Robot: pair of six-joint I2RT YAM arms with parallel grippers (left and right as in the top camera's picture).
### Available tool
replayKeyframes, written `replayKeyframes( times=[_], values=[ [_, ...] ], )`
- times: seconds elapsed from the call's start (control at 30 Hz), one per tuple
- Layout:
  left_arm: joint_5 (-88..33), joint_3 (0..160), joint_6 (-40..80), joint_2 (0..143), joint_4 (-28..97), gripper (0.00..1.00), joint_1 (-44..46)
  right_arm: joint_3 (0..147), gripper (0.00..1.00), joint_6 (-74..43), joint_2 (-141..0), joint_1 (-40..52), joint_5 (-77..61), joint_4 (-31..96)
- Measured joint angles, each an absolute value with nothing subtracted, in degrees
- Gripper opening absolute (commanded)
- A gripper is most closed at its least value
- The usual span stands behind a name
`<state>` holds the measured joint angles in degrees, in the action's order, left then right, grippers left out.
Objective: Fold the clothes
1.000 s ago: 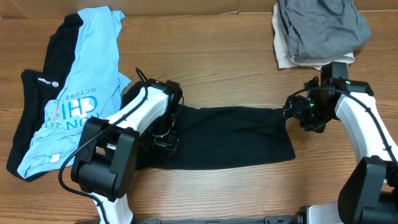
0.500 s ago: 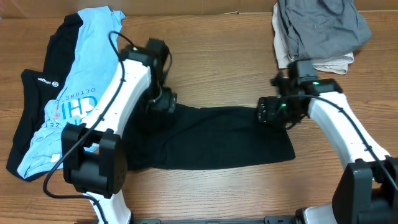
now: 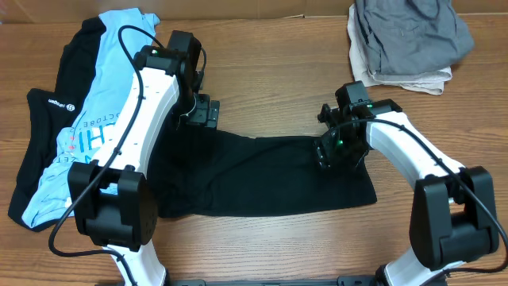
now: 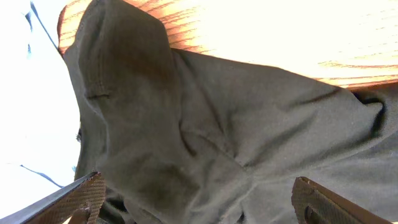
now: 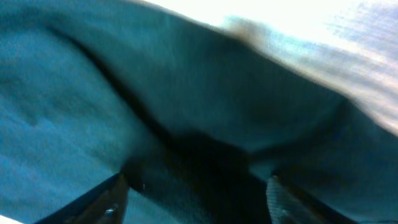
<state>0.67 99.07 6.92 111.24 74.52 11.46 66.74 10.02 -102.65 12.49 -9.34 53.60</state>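
A black garment (image 3: 262,175) lies folded into a wide strip across the middle of the wooden table. My left gripper (image 3: 200,119) hovers over its upper left corner, jaws open; the left wrist view shows the dark cloth (image 4: 205,130) rumpled between the open fingers (image 4: 196,202). My right gripper (image 3: 333,151) is over the garment's upper right corner, jaws open; the right wrist view shows dark cloth (image 5: 186,112) and a fold just ahead of the fingers (image 5: 196,196).
A light blue printed T-shirt (image 3: 103,111) lies over another black garment (image 3: 48,111) at the left. A pile of folded grey and beige clothes (image 3: 405,40) sits at the back right. Bare wood (image 3: 270,71) lies between them.
Both arms have moved to the garment's top edge. The left arm went from the lower left of the cloth to its upper left corner. The right arm slid left onto the cloth.
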Motion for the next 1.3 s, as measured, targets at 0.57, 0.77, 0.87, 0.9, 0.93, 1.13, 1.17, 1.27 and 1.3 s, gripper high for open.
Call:
replayKeyframes(
  times=[0.57, 0.77, 0.87, 0.9, 0.93, 1.13, 1.17, 1.27, 1.3],
  values=[
    [0.7, 99.1, 6.8, 111.2, 73.6, 1.00, 11.4, 66.8, 0.04, 4.1, -102.9, 12.5, -11.8, 64.3],
    [0.7, 99.1, 6.0, 111.2, 73.6, 1.00, 11.4, 66.8, 0.63, -1.8, -102.7, 12.5, -11.2, 67.3],
    [0.7, 99.1, 5.9, 111.2, 73.2, 1.00, 11.4, 66.8, 0.74, -4.7, -102.7, 12.5, -8.9, 66.5],
    [0.7, 99.1, 5.8, 111.2, 73.2, 1.00, 11.4, 66.8, 0.77, -5.6, -102.7, 12.5, -8.0, 66.5],
    [0.7, 99.1, 5.8, 111.2, 73.2, 1.00, 11.4, 66.8, 0.78, -6.8, -102.7, 12.4, -7.1, 66.5],
    [0.7, 99.1, 5.8, 111.2, 73.2, 1.00, 11.4, 66.8, 0.85, -11.4, -102.7, 9.0, -4.3, 65.4],
    [0.7, 99.1, 5.7, 111.2, 73.1, 1.00, 11.4, 66.8, 0.88, -11.7, -102.7, 7.7, -4.0, 65.2],
    [0.7, 99.1, 5.6, 111.2, 73.1, 1.00, 11.4, 66.8, 0.90, -11.9, -102.7, 3.5, -3.7, 63.5],
    [0.7, 99.1, 5.6, 111.2, 73.0, 1.00, 11.4, 66.8, 0.90, -11.8, -102.7, 1.9, -3.7, 62.9]
  ],
)
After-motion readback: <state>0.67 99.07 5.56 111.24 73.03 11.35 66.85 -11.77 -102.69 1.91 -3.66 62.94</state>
